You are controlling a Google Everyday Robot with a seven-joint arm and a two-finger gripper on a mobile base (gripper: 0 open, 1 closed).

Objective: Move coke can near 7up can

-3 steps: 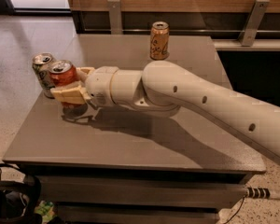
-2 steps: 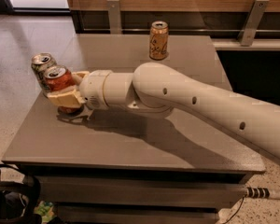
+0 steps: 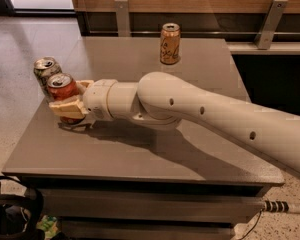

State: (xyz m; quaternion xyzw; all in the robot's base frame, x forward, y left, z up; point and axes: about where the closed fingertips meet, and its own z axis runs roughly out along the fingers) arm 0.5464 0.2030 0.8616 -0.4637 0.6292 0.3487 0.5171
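The red coke can stands upright near the left edge of the grey table, right beside the whitish-silver 7up can, which is just behind and left of it. My gripper reaches in from the right on the white arm. Its tan fingers are opening around the coke can's lower body. The lower part of the coke can is hidden by the near finger.
An orange-gold can stands upright at the back middle of the table. A wooden wall with metal brackets runs behind. The table's left edge is close to both cans. Black cables lie on the floor at lower left.
My gripper has lowered the coke can a little, still beside the 7up can. The orange-gold can has not moved.
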